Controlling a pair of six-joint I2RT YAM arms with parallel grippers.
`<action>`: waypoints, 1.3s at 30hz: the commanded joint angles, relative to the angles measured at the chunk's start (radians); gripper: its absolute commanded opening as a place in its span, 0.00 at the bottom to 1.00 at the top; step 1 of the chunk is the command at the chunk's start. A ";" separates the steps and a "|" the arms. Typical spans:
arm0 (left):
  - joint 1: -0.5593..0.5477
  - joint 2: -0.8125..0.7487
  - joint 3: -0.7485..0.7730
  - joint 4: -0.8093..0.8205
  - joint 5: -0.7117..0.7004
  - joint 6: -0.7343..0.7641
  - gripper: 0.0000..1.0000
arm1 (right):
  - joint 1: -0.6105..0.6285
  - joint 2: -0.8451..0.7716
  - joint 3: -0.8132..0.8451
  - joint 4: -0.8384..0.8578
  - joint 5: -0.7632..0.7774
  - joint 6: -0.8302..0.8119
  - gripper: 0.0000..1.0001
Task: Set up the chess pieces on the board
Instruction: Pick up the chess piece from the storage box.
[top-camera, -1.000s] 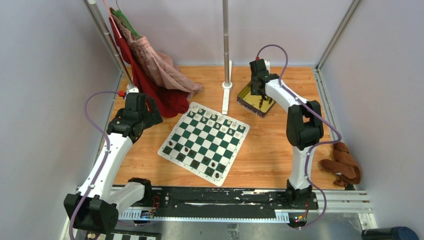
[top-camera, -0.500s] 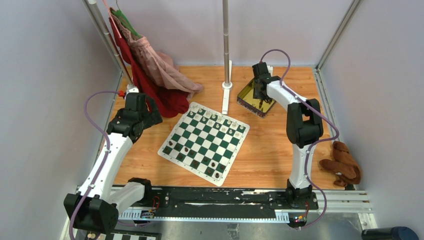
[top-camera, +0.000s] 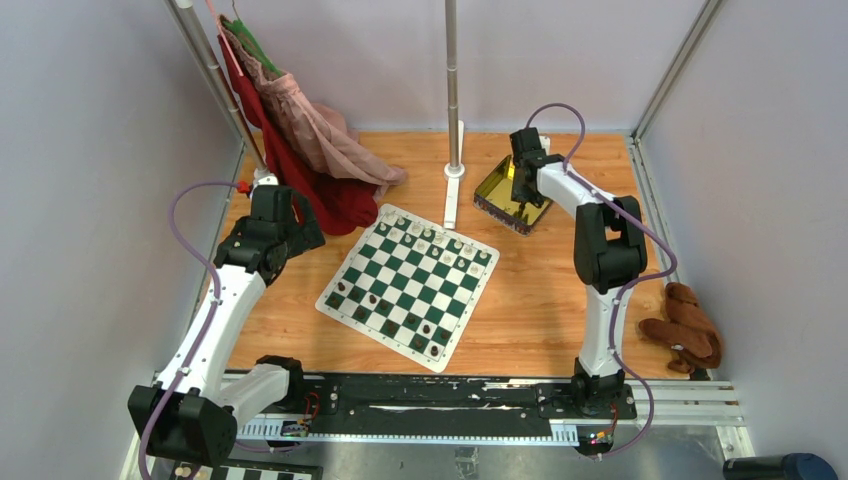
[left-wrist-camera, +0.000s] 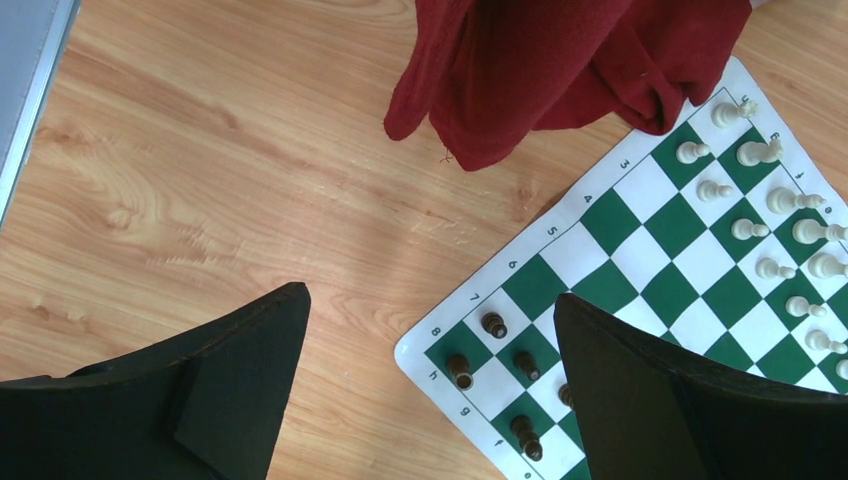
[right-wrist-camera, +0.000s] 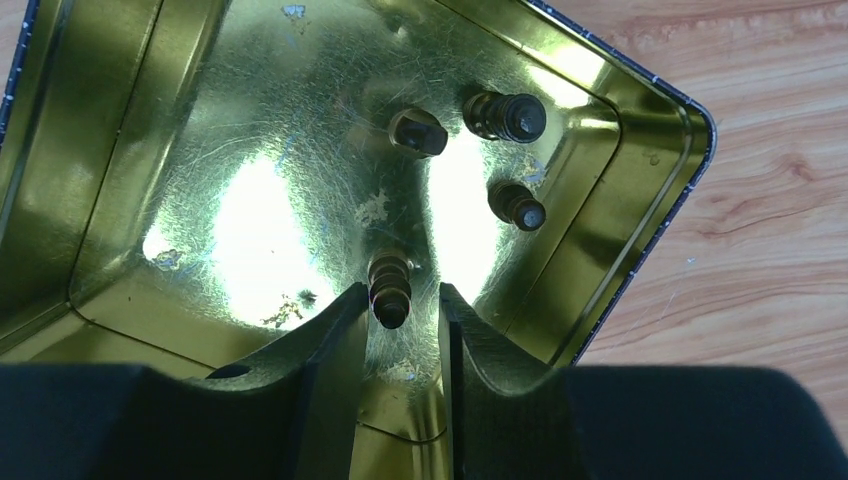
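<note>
The green and white board (top-camera: 452, 327) lies mid-table. Cream pieces (top-camera: 430, 240) fill its far rows and a few dark pieces (top-camera: 372, 298) stand near its front. My right gripper (top-camera: 520, 188) reaches into the yellow tin (top-camera: 493, 183). In the right wrist view its jaws (right-wrist-camera: 402, 292) are narrowly open around an upright dark piece (right-wrist-camera: 389, 280), with a gap on the right side. Three more dark pieces (right-wrist-camera: 505, 116) lie in the tin (right-wrist-camera: 250, 150). My left gripper (top-camera: 292, 226) is open and empty, hovering (left-wrist-camera: 430, 295) over the board's corner (left-wrist-camera: 640, 215) with dark pieces (left-wrist-camera: 493, 324) below.
A red cloth (top-camera: 320, 190) hangs from a rack and touches the board's far left corner (left-wrist-camera: 560, 70). A metal pole on a white base (top-camera: 453, 170) stands behind the board. A brown plush toy (top-camera: 685, 325) lies at the right edge.
My right gripper has moved slightly right and nearer, deeper over the yellow tin. The left arm and the board's pieces have not moved.
</note>
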 joint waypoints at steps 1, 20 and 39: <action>0.010 0.005 0.016 0.002 -0.009 0.002 0.99 | -0.020 0.015 -0.012 0.007 -0.012 0.012 0.35; 0.010 0.000 0.013 0.005 -0.011 -0.002 0.98 | -0.025 -0.016 -0.023 0.015 -0.034 -0.029 0.00; 0.010 -0.036 0.001 0.000 -0.006 0.002 0.98 | -0.011 -0.139 -0.110 0.101 -0.079 -0.074 0.00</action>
